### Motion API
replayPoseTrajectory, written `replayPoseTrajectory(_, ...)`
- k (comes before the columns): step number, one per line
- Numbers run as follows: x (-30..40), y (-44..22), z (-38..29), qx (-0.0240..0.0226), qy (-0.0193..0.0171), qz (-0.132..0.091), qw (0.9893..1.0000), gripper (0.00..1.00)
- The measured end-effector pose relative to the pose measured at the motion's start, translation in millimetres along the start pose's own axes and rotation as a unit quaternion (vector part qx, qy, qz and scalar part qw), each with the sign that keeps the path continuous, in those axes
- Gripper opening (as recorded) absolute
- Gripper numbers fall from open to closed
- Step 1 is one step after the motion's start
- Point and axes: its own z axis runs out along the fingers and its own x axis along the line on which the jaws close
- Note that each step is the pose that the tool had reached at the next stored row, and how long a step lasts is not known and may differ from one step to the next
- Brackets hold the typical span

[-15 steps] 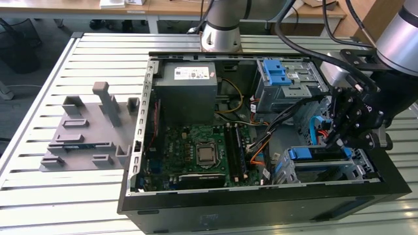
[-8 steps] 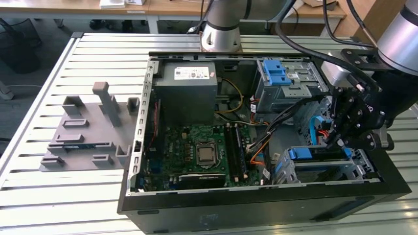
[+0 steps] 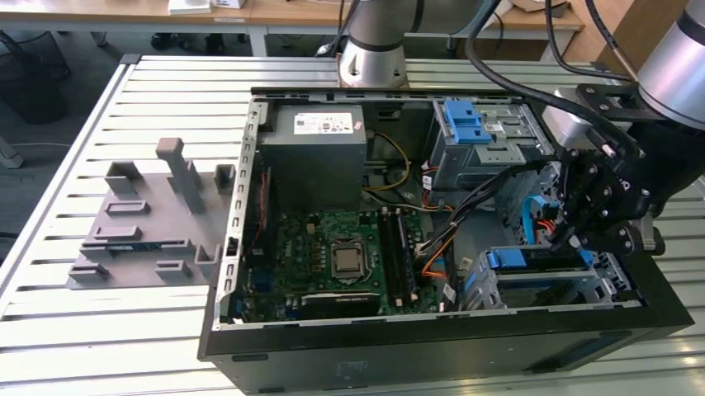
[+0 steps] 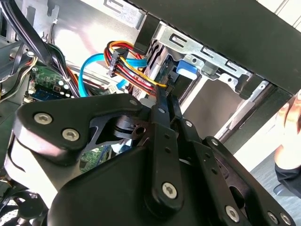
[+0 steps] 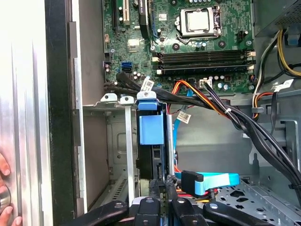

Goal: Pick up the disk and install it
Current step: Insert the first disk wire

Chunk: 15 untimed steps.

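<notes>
Black linkage plates of the gripper crowd the front of the second wrist view, their bolt heads plain to see; beyond the fingertips a bundle of red, yellow and orange power wires and a light-blue data cable loop into the case. Both fingers stand close together, closed narrow on the edge of the disk, which sits upright in the slot of the metal drive cage directly ahead of them; in the first wrist view its blue carrier tab faces outward, with the fingertips gripping its dark near end. Just beside the fingers on one side lies a flat blue connector with its ribbon; past the disk's far end, well beyond the fingertips, spreads the green motherboard with its filled processor socket. In the exterior view the gripper hangs low inside the open computer case, just above the cage, the disk's blue carrier showing beneath it; a second cage with a blue latch stands farther off; a grey fixture block rests outside the case, well apart from the fingers; in the first wrist view a person's fingers show beside the case's outer wall.
</notes>
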Motion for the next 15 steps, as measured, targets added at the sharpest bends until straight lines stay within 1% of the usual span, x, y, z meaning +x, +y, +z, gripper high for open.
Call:
replayPoseTrajectory(3,-0.1,-0.1,1.1,-0.0003,-0.0025,0.000,1.0000,0.16)
replayPoseTrajectory(5,-0.1,-0.2,1.7,-0.0004,-0.0032,0.000,1.0000,0.16)
replayPoseTrajectory(11,-0.3,-0.5,4.8,-0.0011,-0.0045,0.000,1.0000,0.16)
replayPoseTrajectory(15,-0.3,-0.7,5.6,-0.0013,-0.0045,0.000,1.0000,0.16)
